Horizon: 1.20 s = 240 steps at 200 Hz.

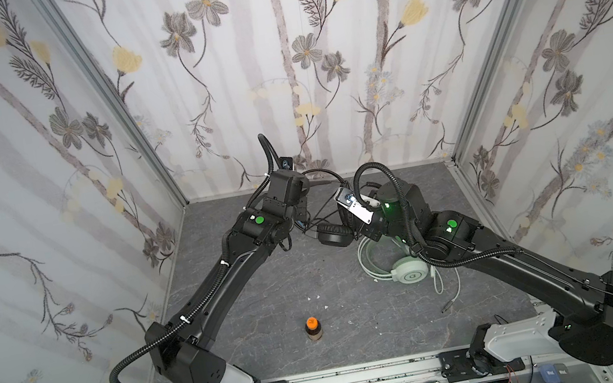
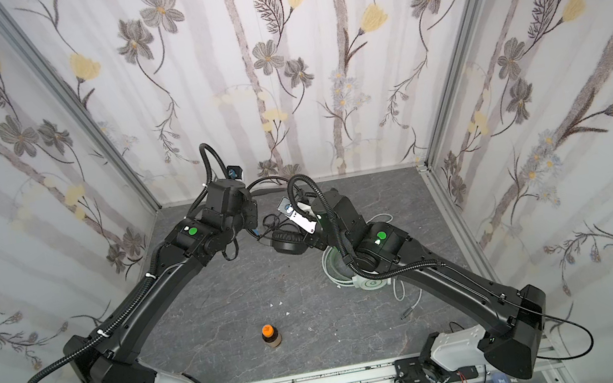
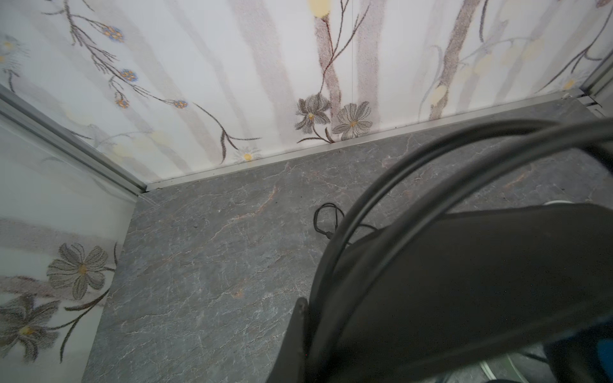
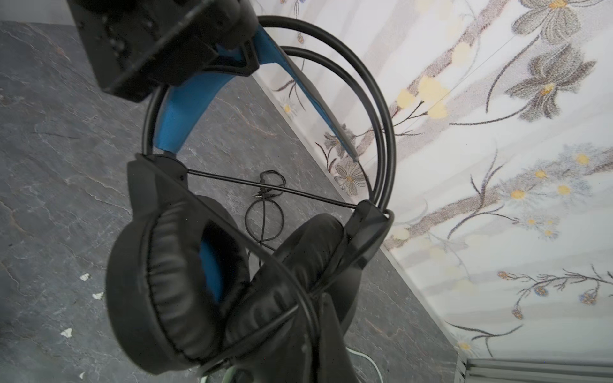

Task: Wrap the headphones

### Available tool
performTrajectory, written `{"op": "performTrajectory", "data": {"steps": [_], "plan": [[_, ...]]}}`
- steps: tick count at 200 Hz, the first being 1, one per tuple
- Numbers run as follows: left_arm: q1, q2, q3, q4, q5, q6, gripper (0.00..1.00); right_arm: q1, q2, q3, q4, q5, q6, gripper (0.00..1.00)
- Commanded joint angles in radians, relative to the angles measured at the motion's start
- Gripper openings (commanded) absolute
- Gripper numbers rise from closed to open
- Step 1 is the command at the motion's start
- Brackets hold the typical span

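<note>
- Right wrist view shows the black headset [image 4: 172, 282] hanging between both arms, behind the bottle [image 1: 313, 328] and seemingly clear of the worktop [image 1: 254, 294].
- My left fingers [image 4: 245, 61] are clamped on the blue band at the crown. My right fingers [image 4: 320, 335] sit at the opposite end, right by the two cups.
- So the headset's long axis runs from the left fingers at the crown to the right fingers at the cups.
- The right fingers are pressed together. A cable strand crosses the cups and runs down toward them, but the pinch itself is hidden, so I cannot tell what they nip.
- The loose cable [image 4: 265, 215] lies in loops on the worktop beneath the headset, farther behind the bottle, plug end included. From my right fingers it lies beyond the cups.
- I judge the right arm to be the nearer one for feeding that slack around the cups, with the left holding the crown steady.
- Behind and to the right of the bottle, the mint headset [image 1: 406, 270] lies flat under my right arm, its cable trailing and not yet wrapped.
</note>
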Motion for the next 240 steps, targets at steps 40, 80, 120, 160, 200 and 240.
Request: {"op": "performTrajectory", "data": {"steps": [40, 80, 120, 160, 200, 240], "plan": [[0.01, -0.057, -0.038, -0.085, 0.18, 0.039, 0.0, -0.066, -0.038, -0.001, -0.01, 0.091, -0.078, 0.0], [0.026, -0.095, -0.054, -0.114, 0.311, 0.06, 0.0, -0.069, -0.041, -0.013, 0.017, 0.059, -0.134, 0.0], [0.031, -0.116, -0.06, -0.122, 0.382, 0.056, 0.0, -0.077, -0.032, -0.019, 0.051, 0.043, -0.18, 0.05], [0.041, -0.137, -0.067, -0.111, 0.435, 0.022, 0.0, -0.093, -0.018, -0.038, 0.089, 0.023, -0.169, 0.06], [0.059, -0.151, -0.071, -0.121, 0.485, 0.023, 0.0, -0.108, -0.029, -0.071, 0.131, -0.003, -0.167, 0.14], [0.084, -0.163, -0.08, -0.128, 0.494, 0.018, 0.0, -0.119, -0.03, -0.081, 0.143, -0.022, -0.167, 0.16]]}}
